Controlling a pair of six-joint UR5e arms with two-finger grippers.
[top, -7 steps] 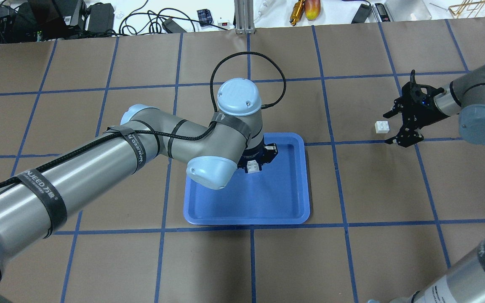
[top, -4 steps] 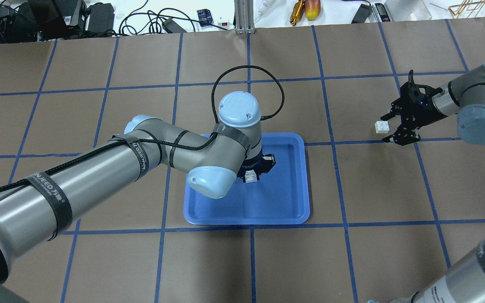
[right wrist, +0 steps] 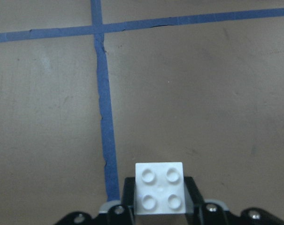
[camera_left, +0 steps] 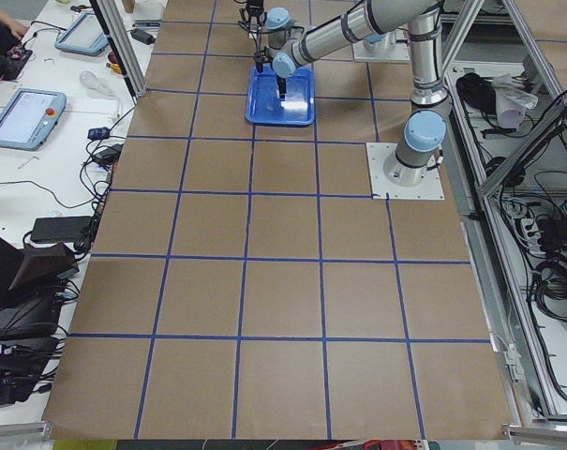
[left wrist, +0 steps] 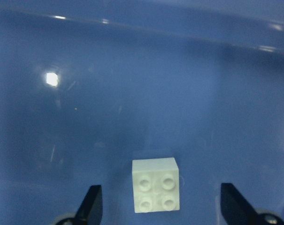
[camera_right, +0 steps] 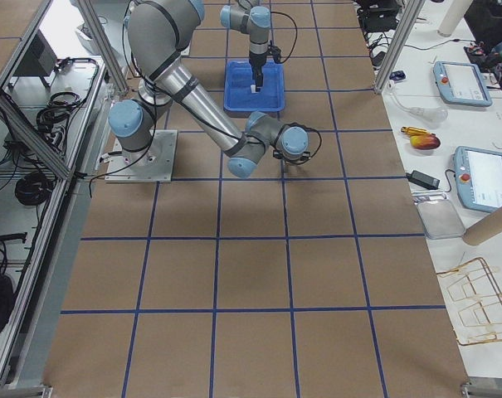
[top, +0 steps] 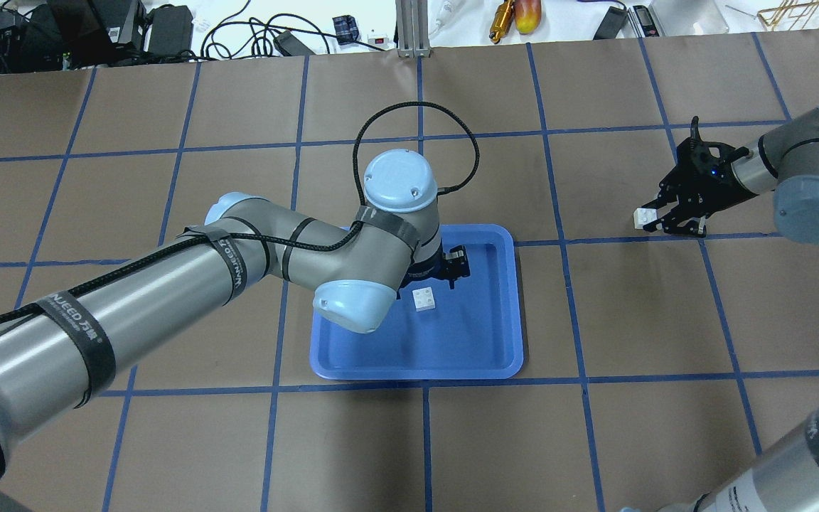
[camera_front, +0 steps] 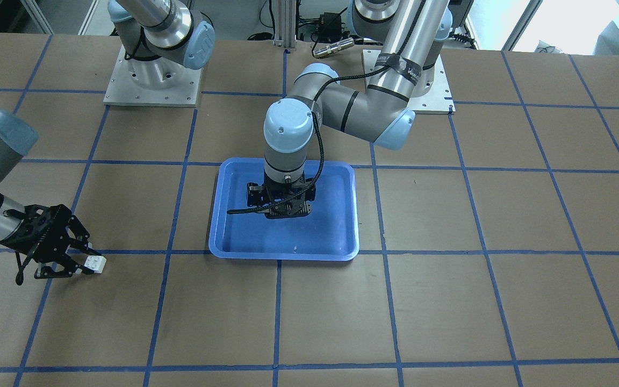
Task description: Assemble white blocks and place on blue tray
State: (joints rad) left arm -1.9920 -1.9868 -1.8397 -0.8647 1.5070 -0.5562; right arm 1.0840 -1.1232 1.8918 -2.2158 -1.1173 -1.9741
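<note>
left gripper point(left wrist: 159, 201) open, fingers clear either side of first white block point(top: 424, 299), block studs-up on blue tray point(top: 416, 371) floor, right gripper point(top: 648, 220) clamped on second white block point(right wrist: 159, 187), well apart from tray, brown paper tabletop point(top: 665, 320), blue tape grid point(top: 665, 376), cables point(top: 239, 32) on white bench beyond

Blue tray point(top: 452, 345): solid mid-blue, glossy (pale glare spots on its floor). White block point(top: 423, 299) in tray: plain white, 2x2 stud pattern. 2nd white block point(top: 641, 218), well apart from tray: same white. Table point(top: 594, 441) around tray: brown w/ blue tape grid. Left gripper point(camera_front: 283, 212) over tray & right gripper point(top: 651, 221): black. Left arm point(top: 168, 284) & right arm point(top: 807, 171): silver-grey, pale-blue caps; left also has black bands w/ white lettering + black cable point(top: 409, 107).
</note>
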